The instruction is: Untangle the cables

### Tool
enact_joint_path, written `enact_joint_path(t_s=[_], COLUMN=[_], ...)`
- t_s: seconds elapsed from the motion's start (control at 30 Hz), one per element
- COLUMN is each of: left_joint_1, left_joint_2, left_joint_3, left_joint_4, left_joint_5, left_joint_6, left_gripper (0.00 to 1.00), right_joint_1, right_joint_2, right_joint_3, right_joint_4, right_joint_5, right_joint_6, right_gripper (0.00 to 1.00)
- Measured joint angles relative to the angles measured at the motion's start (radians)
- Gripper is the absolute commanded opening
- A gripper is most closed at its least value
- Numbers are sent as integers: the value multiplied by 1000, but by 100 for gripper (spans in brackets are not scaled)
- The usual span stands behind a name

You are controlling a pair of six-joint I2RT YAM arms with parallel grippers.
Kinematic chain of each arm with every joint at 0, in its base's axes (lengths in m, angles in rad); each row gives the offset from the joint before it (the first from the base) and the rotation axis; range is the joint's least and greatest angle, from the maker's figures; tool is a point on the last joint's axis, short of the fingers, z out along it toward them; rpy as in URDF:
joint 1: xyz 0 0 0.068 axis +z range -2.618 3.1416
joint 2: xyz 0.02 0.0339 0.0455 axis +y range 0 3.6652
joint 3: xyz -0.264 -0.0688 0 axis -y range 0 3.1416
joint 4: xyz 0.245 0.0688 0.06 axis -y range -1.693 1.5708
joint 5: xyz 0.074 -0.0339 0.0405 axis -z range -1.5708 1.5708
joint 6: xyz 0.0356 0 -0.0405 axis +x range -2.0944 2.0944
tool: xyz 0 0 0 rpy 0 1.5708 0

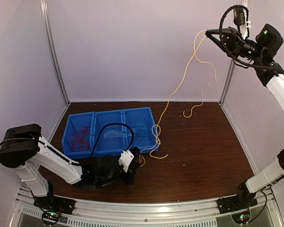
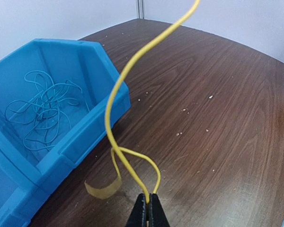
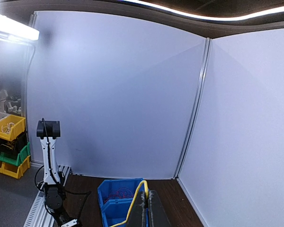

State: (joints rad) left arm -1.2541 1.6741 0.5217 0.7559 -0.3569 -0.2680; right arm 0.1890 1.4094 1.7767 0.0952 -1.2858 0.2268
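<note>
Left hand [image 2: 149, 203] clamped on yellow cable [image 2: 108, 113], low beside blue bin [image 2: 97, 125]. Right hand [image 1: 208, 32] pinching same cable way up high, strand strung between, loose end dangling over counter [image 1: 203, 151].

Two arms are counted, left arm [image 1: 52, 161] and right arm [image 1: 280, 97], with one gripper each: left gripper [image 2: 148, 202], right gripper [image 3: 147, 204]. Three blue bins [image 1: 108, 112] are lined up near the table's [image 1: 203, 156] back left corner. One red tangle [image 1: 79, 137] is seen in the left bin [image 1: 78, 115], one light blue tangle [image 2: 42, 111] in the right bin [image 1: 139, 110]; their strands cannot be counted. Two strands of yellow cable [image 2: 109, 113] are seen below the right gripper.
</note>
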Motion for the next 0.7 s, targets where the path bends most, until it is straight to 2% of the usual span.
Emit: enact_joint_path(t_s=[0.2,0.4,0.5,0.63,0.7], left_joint_1=[0,0,-2,-13,-18], left_joint_2=[-79,-182,-227,-284,-296], left_joint_3=[-57,-112,-150,-216,-232], left_joint_4=[-68,-211,-274,-342,-375], left_joint_5=[-23,-58,-60,-63,-68], left_joint_6=[-45,-114,-161,-226,-247], left_gripper=[0,0,0,0,0], right_joint_1=[-37,-104,-183,-315,-343], right_joint_2=[0,3,22,52,54], right_joint_3=[0,15,69,139,147], right_joint_4=[35,83,175,395,465], right_joint_5=[0,-2,-5,-3,-2], right_joint_6=[39,85,167,341,395], right_gripper=[0,0,0,0,0])
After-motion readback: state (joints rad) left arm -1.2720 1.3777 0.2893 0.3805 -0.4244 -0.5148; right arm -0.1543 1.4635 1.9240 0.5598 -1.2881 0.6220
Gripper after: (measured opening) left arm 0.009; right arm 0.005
